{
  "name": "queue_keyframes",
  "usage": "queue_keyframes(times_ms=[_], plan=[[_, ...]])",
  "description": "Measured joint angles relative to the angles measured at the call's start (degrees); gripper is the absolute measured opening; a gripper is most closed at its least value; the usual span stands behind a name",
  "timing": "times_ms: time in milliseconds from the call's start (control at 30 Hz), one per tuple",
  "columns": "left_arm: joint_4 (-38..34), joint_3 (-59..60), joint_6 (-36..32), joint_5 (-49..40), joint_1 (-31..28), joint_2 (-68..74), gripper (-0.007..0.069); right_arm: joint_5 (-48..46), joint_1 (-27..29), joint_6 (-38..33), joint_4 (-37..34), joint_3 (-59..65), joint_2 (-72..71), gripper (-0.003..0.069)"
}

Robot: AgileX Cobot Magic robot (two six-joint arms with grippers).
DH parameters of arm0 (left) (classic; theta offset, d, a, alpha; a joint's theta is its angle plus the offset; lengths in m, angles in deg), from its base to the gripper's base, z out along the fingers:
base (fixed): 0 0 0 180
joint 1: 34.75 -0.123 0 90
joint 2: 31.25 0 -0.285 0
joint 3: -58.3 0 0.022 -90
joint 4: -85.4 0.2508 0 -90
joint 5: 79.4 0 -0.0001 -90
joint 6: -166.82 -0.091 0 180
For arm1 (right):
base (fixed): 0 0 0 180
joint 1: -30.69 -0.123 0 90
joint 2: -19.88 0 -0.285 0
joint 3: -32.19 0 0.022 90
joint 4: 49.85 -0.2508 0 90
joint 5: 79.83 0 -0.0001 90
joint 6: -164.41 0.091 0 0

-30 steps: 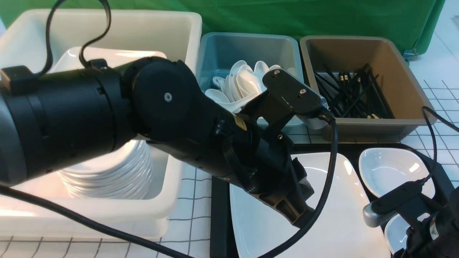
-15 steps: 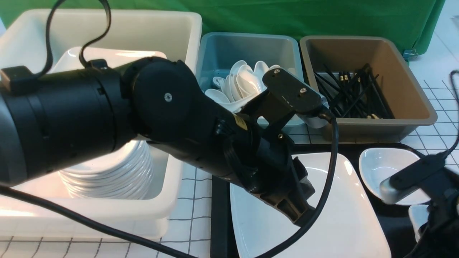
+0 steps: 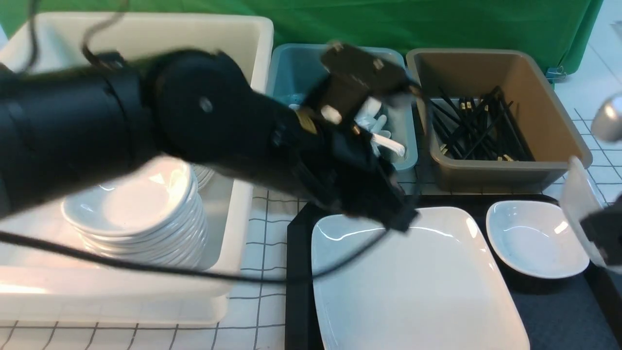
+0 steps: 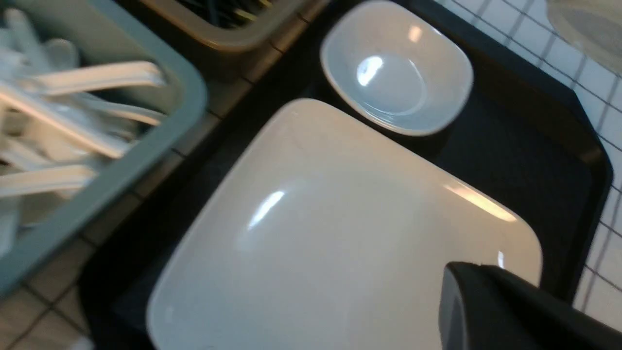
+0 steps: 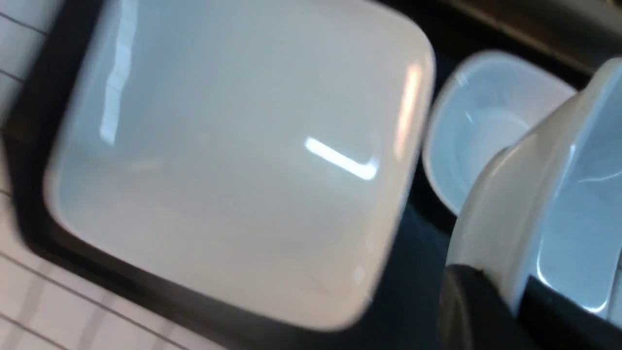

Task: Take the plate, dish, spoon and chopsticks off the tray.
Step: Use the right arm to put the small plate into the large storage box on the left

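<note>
Your plate (image 3: 413,282) lies flat on the tray (image 3: 297,272), lower middle of the front view, with a small dish (image 3: 534,240) just right of it. At the right edge, your right gripper (image 5: 510,301) is clamped on a second dish (image 3: 578,204), which is tilted steeply. Your left gripper (image 3: 396,216), fingers together, hangs at the plate's upper edge.

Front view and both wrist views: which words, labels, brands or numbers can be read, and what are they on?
No text can be read.
yellow sticker on the left arm: too blurred to read.
No print shows on the plate or tray.
</note>
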Motion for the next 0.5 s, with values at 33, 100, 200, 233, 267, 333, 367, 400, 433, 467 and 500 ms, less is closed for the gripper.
queue_keyframes(times_ms=[33,100,200,233,267,333,367,400,433,467,500], plan=[[1.26,-0.98,1.47,-0.57,-1.48,-0.79,0.0006,0.08,0.0,-1.16,-2.63,-1.56,0.82,0.0036],[3.56,-2.71,3.45,-2.71,-6.76,-3.8,0.0006,0.29,0.0,-5.09,-8.89,-5.99,3.45,0.0036],[5.29,-3.42,4.44,-5.46,-13.42,-8.25,0.0006,0.5,-1.55,-9.21,-15.83,-11.74,8.06,0.0036],[5.83,-3.52,4.5,-7.08,-16.74,-10.4,0.0006,0.8,-3.06,-10.11,-17.16,-13.87,9.95,0.0036],[5.96,-3.52,4.5,-7.37,-17.28,-10.74,0.0006,0.85,-3.43,-10.35,-17.33,-14.31,10.36,0.0036],[7.15,-3.65,4.69,-10.72,-23.85,-15.04,0.0006,2.55,-8.81,-11.36,-18.59,-19.91,15.44,0.0036],[7.43,-3.65,4.82,-11.9,-26.0,-16.42,0.0006,3.13,-10.78,-11.42,-18.82,-22.44,17.77,0.0036],[7.57,-3.65,4.82,-13.23,-28.63,-18.05,0.0006,3.8,-13.27,-11.45,-19.01,-25.12,20.28,0.0036],[7.64,-3.65,4.87,-14.46,-31.25,-19.6,0.0006,4.35,-15.73,-11.58,-19.18,-27.37,22.4,0.0036],[7.69,-3.58,4.87,-15.77,-34.31,-21.36,0.0006,5.35,-18.49,-11.71,-19.41,-30.86,25.79,0.0036],[7.69,-3.44,4.93,-16.62,-36.32,-22.49,0.0006,5.77,-20.17,-11.72,-19.41,-33.26,28.1,0.0036]])
